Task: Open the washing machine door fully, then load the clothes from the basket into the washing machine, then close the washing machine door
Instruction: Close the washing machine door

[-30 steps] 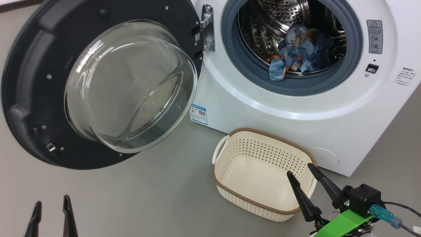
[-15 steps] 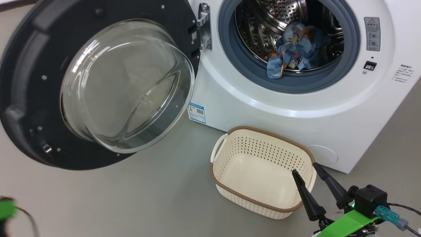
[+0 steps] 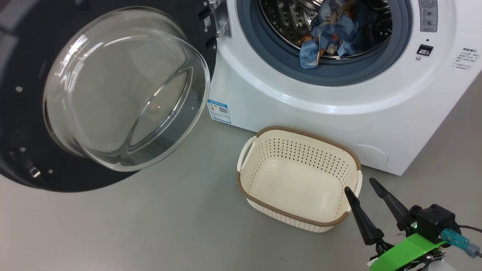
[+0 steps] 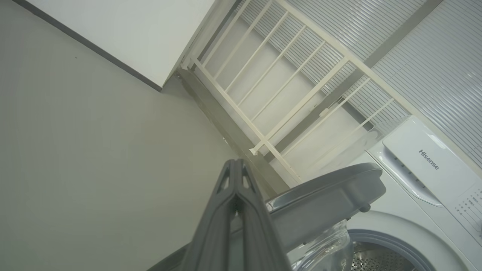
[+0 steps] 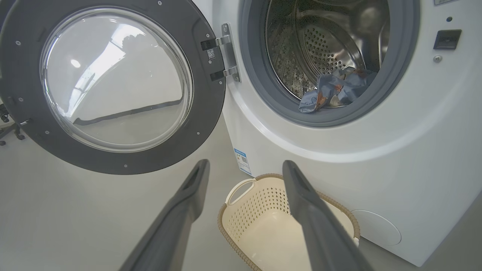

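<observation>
Beside the washing machine, out by the back of its swung-open door, the left gripper has both fingers pressed flat together around nothing; whether it touches the door cannot be told. The right gripper hangs with its fingers spread and empty, over the corner of the basket farthest from the machine. That basket sits on the floor just in front of the machine with nothing in it. The clothes lie inside the machine's steel drum, one corner of fabric drooping onto the grey-blue seal. Loading looks done, so shutting the door seems to be what remains. It is probably rigid and fairly heavy, turning only on its hinge. The glossy rim looks slippery, so a flat push on the outer face far from the hinge should serve better than a pinch. The soft, light cloth on the seal may get trapped. "Hisense" is printed on the machine's top panel. The blue label at its lower corner and the grey warning sticker are too small to read.
</observation>
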Robot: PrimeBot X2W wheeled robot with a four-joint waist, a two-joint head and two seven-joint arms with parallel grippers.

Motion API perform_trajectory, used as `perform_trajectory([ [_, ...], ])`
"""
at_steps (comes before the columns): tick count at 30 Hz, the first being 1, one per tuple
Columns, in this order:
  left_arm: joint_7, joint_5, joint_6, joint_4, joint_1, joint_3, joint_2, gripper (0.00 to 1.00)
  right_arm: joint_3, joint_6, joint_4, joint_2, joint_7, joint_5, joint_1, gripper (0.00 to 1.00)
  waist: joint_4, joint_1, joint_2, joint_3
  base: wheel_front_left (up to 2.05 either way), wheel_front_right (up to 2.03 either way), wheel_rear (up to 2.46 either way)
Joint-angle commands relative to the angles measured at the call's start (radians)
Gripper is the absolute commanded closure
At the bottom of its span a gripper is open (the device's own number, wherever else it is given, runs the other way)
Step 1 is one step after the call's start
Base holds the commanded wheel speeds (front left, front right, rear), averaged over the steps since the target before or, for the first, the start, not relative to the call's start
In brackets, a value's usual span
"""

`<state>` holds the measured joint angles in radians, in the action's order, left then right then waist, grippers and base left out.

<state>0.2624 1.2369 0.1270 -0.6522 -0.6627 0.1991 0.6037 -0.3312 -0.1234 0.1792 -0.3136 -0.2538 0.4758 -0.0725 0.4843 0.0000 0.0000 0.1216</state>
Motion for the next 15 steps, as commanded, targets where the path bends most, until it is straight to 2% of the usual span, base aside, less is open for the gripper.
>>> perform_trajectory([
  [1, 0.031, 0.021, 0.004, -0.017, -0.056, 0.02, 0.082, 1.0, -0.018, -0.007, -0.028, -0.02, -0.008, -0.011, -0.031, 0.0, -0.005, 0.0, 0.0, 0.016, 0.0, 0.0, 0.0],
  [6, 0.113, 0.072, 0.004, -0.112, -0.116, 0.004, 0.099, 1.0, -0.025, -0.007, -0.032, -0.04, -0.008, -0.01, -0.044, 0.0, -0.015, 0.0, 0.0, 0.045, 0.0, 0.0, 0.0],
  [15, 0.179, 0.11, 0.004, -0.169, -0.143, -0.043, 0.109, 1.0, -0.027, -0.007, -0.04, -0.067, -0.008, -0.01, -0.063, 0.0, -0.029, 0.0, 0.0, 0.083, 0.0, 0.0, 0.0],
])
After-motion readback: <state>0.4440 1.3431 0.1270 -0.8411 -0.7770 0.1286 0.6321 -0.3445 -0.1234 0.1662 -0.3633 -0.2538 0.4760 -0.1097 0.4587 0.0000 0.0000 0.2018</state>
